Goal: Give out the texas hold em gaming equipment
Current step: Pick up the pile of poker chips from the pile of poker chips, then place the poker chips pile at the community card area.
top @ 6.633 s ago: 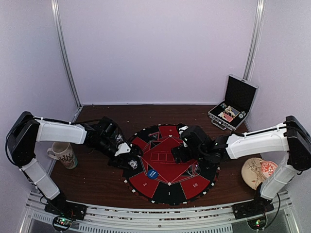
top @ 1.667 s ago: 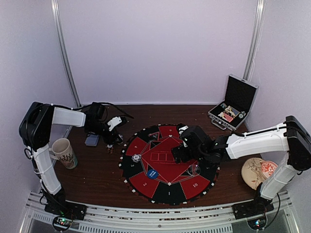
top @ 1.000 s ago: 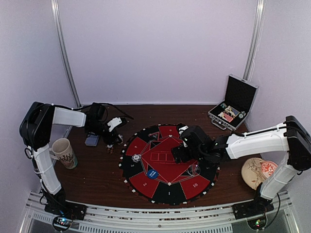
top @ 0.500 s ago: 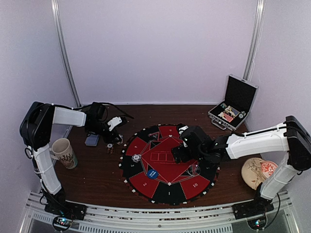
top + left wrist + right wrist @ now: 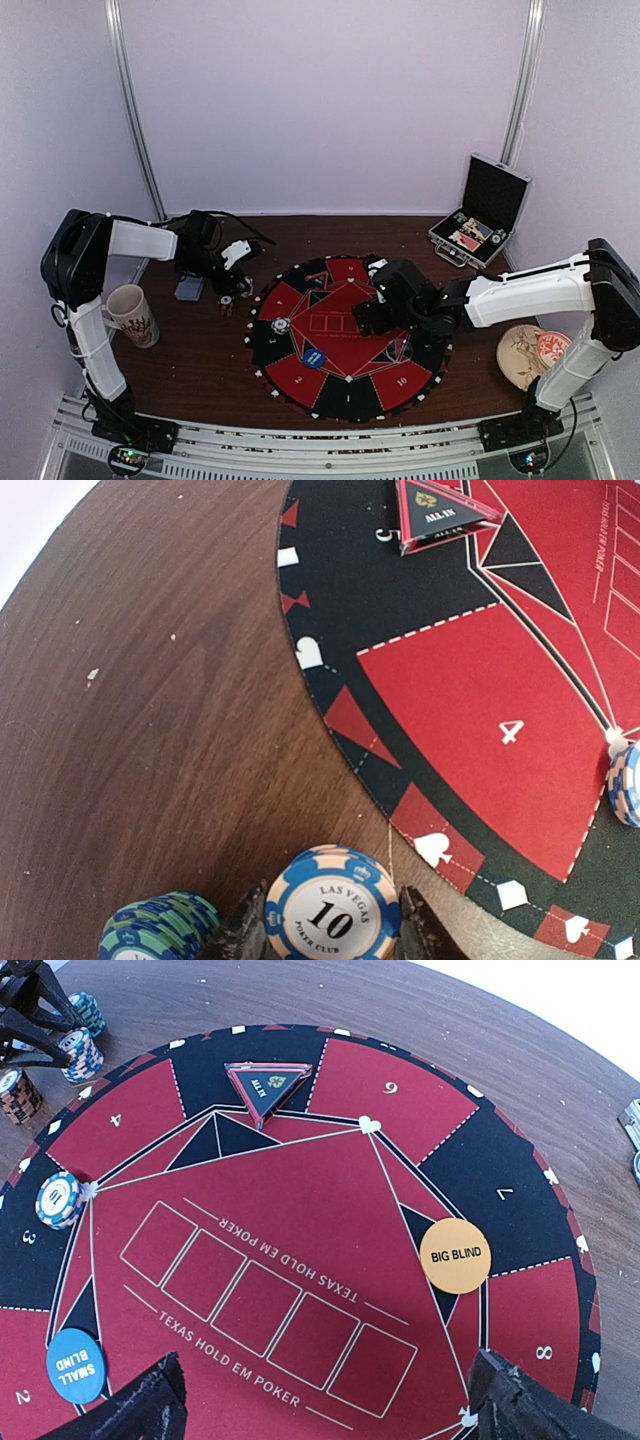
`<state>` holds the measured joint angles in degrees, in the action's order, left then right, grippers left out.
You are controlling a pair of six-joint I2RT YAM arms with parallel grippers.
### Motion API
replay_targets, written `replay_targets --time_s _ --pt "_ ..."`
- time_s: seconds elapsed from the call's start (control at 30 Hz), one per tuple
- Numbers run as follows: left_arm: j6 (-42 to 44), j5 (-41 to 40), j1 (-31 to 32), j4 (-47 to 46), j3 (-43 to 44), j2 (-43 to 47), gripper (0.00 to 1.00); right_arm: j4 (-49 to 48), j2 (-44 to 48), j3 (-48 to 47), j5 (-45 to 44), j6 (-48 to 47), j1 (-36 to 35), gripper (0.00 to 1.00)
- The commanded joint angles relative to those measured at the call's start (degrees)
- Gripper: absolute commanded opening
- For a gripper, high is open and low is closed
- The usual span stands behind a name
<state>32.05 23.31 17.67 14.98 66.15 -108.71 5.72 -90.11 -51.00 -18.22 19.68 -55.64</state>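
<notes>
A small stack of blue-and-peach poker chips [image 5: 333,905] marked 10 stands on the brown table just left of the round red-and-black poker mat [image 5: 470,690]. My left gripper [image 5: 333,932] is shut on it, a finger [image 5: 245,935] pressed against each side. A teal chip stack [image 5: 160,925] stands right beside it. In the top view the left gripper [image 5: 228,290] is next to the grey-blue card deck [image 5: 189,289]. My right gripper [image 5: 330,1410] hovers open over the mat's centre, holding nothing. On the mat lie an orange BIG BLIND disc [image 5: 455,1256], a blue SMALL BLIND disc [image 5: 75,1365] and another blue chip stack [image 5: 58,1200].
A triangular ALL IN marker [image 5: 267,1085] sits at the mat's far edge. A brown-red chip stack [image 5: 15,1095] stands near the left gripper. A patterned mug [image 5: 130,315] is at the left, an open silver-edged case [image 5: 480,215] at the back right, a round plate [image 5: 530,352] by the right arm.
The left gripper's fingers have closed in onto the blue-and-peach chip stack. Neither arm has otherwise shifted noticeably.
</notes>
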Motion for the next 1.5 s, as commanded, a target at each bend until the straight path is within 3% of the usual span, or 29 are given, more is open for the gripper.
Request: replay_targets --time_s 0.0,0.37,0.67,1.13,1.47 --pt "0.12 2.01 -0.18 0.57 0.85 1.48 0.07 -0.18 1.51 0.71 -0.77 -0.16 0.08 1.00" --pt "-0.04 4.53 1.50 2.13 0.93 7.04 0.01 -1.94 3.60 2.06 0.35 0.61 0.72 1.00" --pt "-1.18 3.40 8.38 2.99 3.63 7.85 0.00 -3.21 6.94 4.15 0.09 2.59 3.06 1.00" --pt "-8.13 2.34 21.77 6.24 21.04 -5.60 0.00 -3.87 15.35 9.46 -2.45 8.56 10.10 1.00" --pt "-10.26 -0.90 27.50 7.70 31.11 -15.54 0.00 -3.81 18.48 10.78 -3.81 9.78 11.12 1.00"
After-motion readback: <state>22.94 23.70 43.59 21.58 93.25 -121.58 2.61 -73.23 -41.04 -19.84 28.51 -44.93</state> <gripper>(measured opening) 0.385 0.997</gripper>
